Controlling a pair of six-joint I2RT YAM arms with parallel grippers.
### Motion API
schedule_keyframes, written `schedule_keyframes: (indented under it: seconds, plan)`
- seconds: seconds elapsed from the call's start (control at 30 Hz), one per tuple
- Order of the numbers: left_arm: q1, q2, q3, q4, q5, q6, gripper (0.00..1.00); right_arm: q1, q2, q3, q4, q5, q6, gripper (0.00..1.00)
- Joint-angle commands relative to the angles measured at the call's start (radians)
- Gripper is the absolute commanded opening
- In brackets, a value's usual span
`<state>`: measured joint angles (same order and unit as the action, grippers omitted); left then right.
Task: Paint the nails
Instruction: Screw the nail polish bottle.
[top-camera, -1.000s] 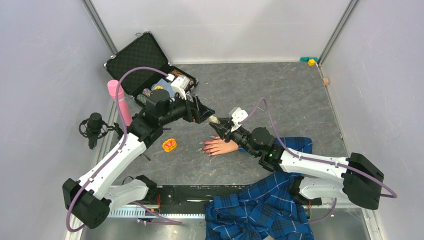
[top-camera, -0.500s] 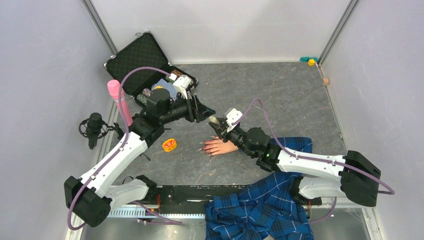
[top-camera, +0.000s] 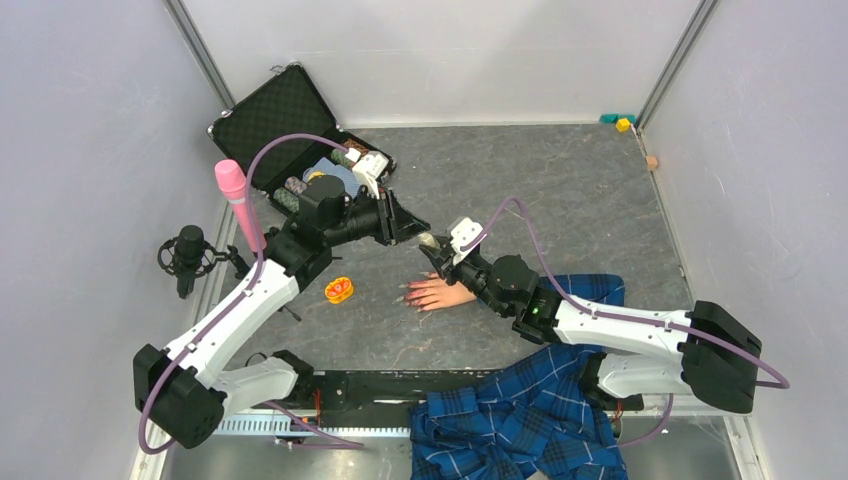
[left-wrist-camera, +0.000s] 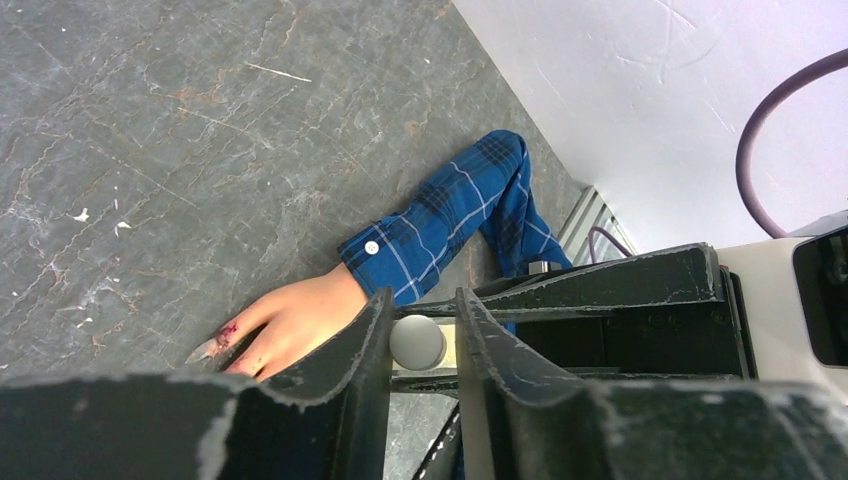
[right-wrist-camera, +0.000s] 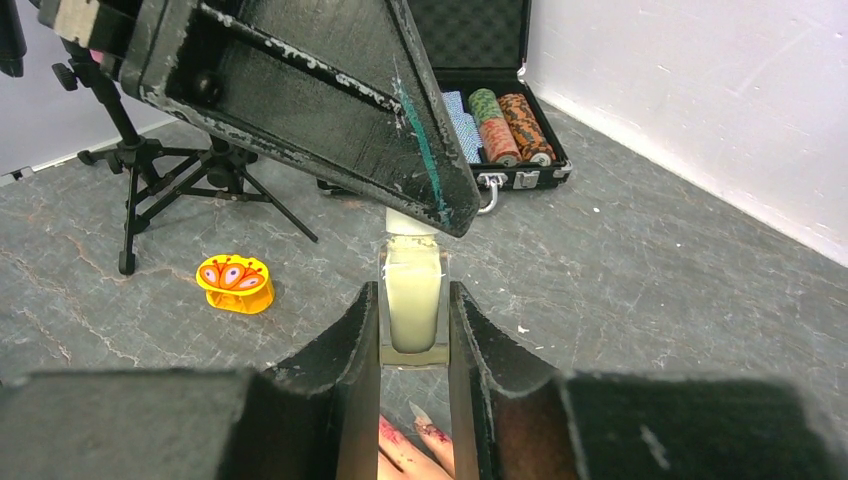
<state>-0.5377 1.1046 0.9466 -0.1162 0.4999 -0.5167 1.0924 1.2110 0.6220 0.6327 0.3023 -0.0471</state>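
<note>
A flesh-coloured mannequin hand (top-camera: 440, 292) in a blue plaid sleeve (left-wrist-camera: 450, 220) lies palm down on the grey table. Its fingers (left-wrist-camera: 222, 338) are smeared reddish-pink and point left; two show under the right wrist camera (right-wrist-camera: 425, 418). My right gripper (right-wrist-camera: 413, 340) is shut on a small clear bottle (right-wrist-camera: 412, 295) of pale liquid, held well above the fingers. My left gripper (left-wrist-camera: 420, 335) has closed in on the bottle's white cap (left-wrist-camera: 417, 341). One finger touches the cap and the other stands a sliver off.
An open black case (top-camera: 290, 125) with chip stacks sits at the back left. A pink bottle (top-camera: 240, 205) and a microphone on a tripod (top-camera: 188, 258) stand at the left edge. A yellow patterned ring (top-camera: 339, 289) lies left of the hand. Plaid cloth (top-camera: 520, 420) hangs over the near edge.
My left gripper's jaws have narrowed from wide open to close around the white cap. The right gripper stayed almost in place with the bottle.
</note>
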Motion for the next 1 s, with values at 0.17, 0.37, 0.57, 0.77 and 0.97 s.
schedule_keyframes:
  seconds: [0.17,0.37,0.57,0.77,0.97]
  plan:
    - [0.007,0.015,0.008,0.066,0.096,-0.028,0.07,0.005,-0.007,0.055,0.038,0.023,0.025,0.0]
    - [0.007,-0.005,0.006,0.108,0.182,-0.009,0.02,-0.009,-0.056,0.029,0.068,-0.031,0.094,0.0]
    - [0.005,-0.029,0.01,0.168,0.311,0.004,0.02,-0.1,-0.125,-0.038,0.179,-0.266,0.232,0.0]
    - [-0.003,-0.038,0.025,0.196,0.462,0.017,0.02,-0.209,-0.157,-0.103,0.375,-0.55,0.421,0.0]
    - [-0.029,-0.042,0.041,0.194,0.569,0.033,0.02,-0.279,-0.108,-0.122,0.665,-0.774,0.666,0.0]
